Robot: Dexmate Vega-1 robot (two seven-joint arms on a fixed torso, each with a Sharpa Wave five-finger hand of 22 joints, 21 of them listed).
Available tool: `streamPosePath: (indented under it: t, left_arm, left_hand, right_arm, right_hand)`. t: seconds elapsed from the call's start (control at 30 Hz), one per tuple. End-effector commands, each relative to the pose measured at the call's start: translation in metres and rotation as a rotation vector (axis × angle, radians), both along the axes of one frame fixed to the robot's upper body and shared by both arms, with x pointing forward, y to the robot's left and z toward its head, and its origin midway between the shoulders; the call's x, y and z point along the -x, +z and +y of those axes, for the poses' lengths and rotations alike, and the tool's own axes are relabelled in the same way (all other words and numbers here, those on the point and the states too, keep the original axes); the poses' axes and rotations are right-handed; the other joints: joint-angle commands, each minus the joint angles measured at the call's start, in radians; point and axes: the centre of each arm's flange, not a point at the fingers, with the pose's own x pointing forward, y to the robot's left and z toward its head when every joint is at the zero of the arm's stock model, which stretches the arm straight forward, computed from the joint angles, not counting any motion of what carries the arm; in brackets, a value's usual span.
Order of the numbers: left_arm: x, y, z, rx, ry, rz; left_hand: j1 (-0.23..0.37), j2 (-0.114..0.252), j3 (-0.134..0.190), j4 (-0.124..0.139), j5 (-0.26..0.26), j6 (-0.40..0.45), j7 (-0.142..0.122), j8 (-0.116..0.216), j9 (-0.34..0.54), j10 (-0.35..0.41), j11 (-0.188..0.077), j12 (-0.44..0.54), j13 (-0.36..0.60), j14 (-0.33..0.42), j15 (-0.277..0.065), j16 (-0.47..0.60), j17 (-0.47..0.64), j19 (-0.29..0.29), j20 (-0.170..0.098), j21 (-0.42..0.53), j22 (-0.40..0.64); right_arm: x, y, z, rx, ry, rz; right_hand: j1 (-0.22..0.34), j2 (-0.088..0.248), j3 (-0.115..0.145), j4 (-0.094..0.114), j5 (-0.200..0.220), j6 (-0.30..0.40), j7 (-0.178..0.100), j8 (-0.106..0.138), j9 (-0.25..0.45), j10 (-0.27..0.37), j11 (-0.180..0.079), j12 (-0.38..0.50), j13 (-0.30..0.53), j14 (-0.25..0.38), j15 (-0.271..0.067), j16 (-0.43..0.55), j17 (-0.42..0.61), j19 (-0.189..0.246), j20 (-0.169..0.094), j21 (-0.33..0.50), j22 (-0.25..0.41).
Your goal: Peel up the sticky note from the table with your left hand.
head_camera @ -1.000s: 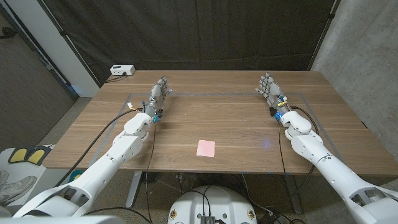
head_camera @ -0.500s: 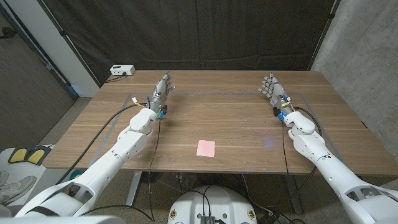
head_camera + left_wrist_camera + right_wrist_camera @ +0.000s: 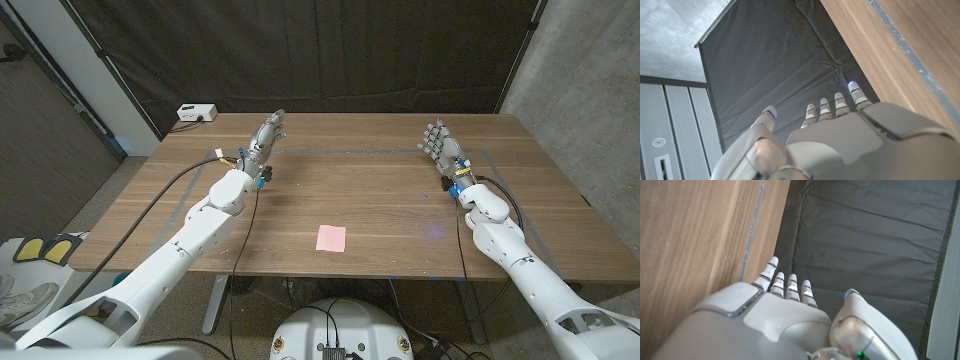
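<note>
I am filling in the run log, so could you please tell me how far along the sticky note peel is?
Nothing looks done yet: the pink sticky note lies flat near the table's front edge. In hand: nothing; the left hand is open at the far side, well away from it. The right hand is open too. Left: reach, pinch an edge, peel.

We see a wooden table [image 3: 380,200] before a black curtain [image 3: 330,50]; a concrete wall [image 3: 590,90] stands beside it; a white box [image 3: 197,112] sits on the table's far left corner
</note>
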Motion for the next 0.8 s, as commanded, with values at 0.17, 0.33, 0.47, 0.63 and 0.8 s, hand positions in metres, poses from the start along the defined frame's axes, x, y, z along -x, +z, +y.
streamPosePath:
  t: [0.17,0.33,0.47,0.63,0.8]
  left_arm:
    - [0.024,0.009,-0.015,-0.127,-0.006,-0.052]
    - [0.033,0.008,-0.023,-0.175,0.000,-0.064]
    - [0.038,0.009,-0.031,-0.222,-0.007,-0.066]
    - [0.044,0.011,-0.040,-0.267,-0.015,-0.071]
    - [0.051,0.012,-0.049,-0.322,-0.018,-0.077]
  left_hand:
    - [0.016,0.000,0.006,-0.014,-0.005,0.001,-0.001,-0.003,0.002,0.007,0.003,0.001,0.005,0.009,0.003,-0.002,0.003,0.012,0.001,-0.005,0.002]
    - [0.019,0.000,0.008,-0.018,-0.006,0.002,-0.002,-0.004,0.002,0.008,0.002,0.000,0.005,0.015,0.003,-0.002,0.003,0.011,0.002,-0.006,0.002]
    - [0.021,0.000,0.009,-0.021,-0.007,0.001,-0.004,-0.006,0.002,0.009,0.002,-0.001,0.005,0.018,0.003,-0.002,0.003,0.010,0.002,-0.008,0.002]
    - [0.025,0.000,0.011,-0.025,-0.008,-0.002,-0.006,-0.009,0.003,0.006,0.003,-0.005,0.005,0.018,0.003,-0.005,0.004,0.010,0.003,-0.010,0.003]
    - [0.028,0.000,0.013,-0.030,-0.009,-0.002,-0.004,-0.011,0.003,0.006,0.002,-0.007,0.006,0.016,0.004,-0.008,0.004,0.008,0.003,-0.013,0.003]
  right_arm:
    - [0.027,-0.017,-0.002,-0.020,-0.025,-0.030]
    - [0.035,-0.021,-0.004,-0.024,-0.033,-0.038]
    - [0.040,-0.024,-0.007,-0.024,-0.036,-0.043]
    - [0.047,-0.027,-0.010,-0.027,-0.040,-0.049]
    - [0.054,-0.031,-0.015,-0.032,-0.046,-0.054]
  right_hand:
    - [0.011,0.001,0.007,-0.002,-0.002,0.018,-0.001,0.007,0.002,0.013,0.009,0.008,0.001,0.012,0.006,0.010,0.000,0.005,0.010,-0.006,0.005]
    - [0.012,0.001,0.008,-0.003,-0.003,0.021,-0.001,0.008,0.002,0.017,0.007,0.008,0.001,0.013,0.006,0.010,-0.001,0.007,0.009,-0.007,0.006]
    - [0.012,0.000,0.009,-0.004,-0.004,0.023,-0.001,0.008,0.002,0.019,0.007,0.008,0.001,0.015,0.007,0.010,-0.001,0.009,0.010,-0.008,0.006]
    - [0.013,0.000,0.010,-0.005,-0.004,0.025,0.000,0.008,0.002,0.021,0.008,0.008,0.001,0.016,0.007,0.010,-0.001,0.010,0.011,-0.009,0.006]
    - [0.013,-0.001,0.011,-0.005,-0.005,0.026,-0.001,0.008,0.002,0.030,0.009,0.011,0.001,0.018,0.008,0.009,-0.001,0.011,0.011,-0.011,0.006]
